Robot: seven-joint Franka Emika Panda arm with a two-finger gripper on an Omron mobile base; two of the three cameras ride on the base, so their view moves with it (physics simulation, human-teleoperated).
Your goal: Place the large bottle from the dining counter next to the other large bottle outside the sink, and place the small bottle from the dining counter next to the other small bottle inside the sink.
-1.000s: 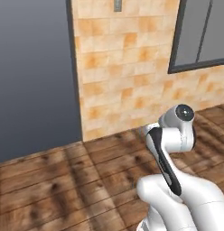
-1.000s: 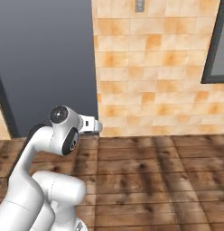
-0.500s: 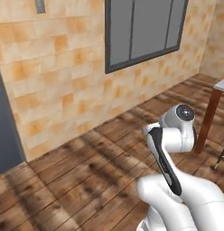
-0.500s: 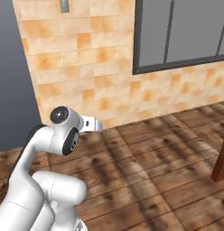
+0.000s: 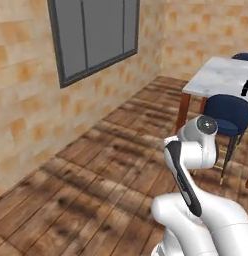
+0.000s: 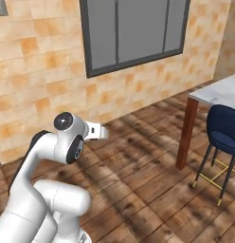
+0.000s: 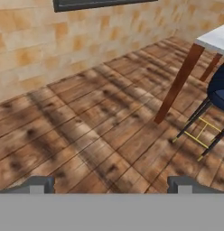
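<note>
The dining counter (image 5: 219,75), a white-grey marble top on reddish wooden legs, stands at the far right; its corner also shows in the right base view (image 6: 222,92) and in the hand view (image 7: 217,38). A slim dark bottle (image 5: 244,88) stands on it near the picture's edge, too small to tell which bottle it is. My gripper (image 7: 111,186) hangs open over bare wooden floor, well short of the counter, its fingertips (image 7: 38,185) wide apart with nothing between them. The arm is folded close to the base.
A navy chair (image 5: 227,113) on thin dark legs stands at the counter's near side, also in the right base view (image 6: 225,131). A second navy chair back (image 5: 244,56) shows behind the counter. A grey window (image 6: 133,31) sits in the tan tiled wall. Wooden floor (image 5: 111,160) lies open ahead.
The whole picture has swept leftward as the base turned: the grey door and wall slid away, the window passed, and the counter and chair came into view. The arm keeps its pose.
</note>
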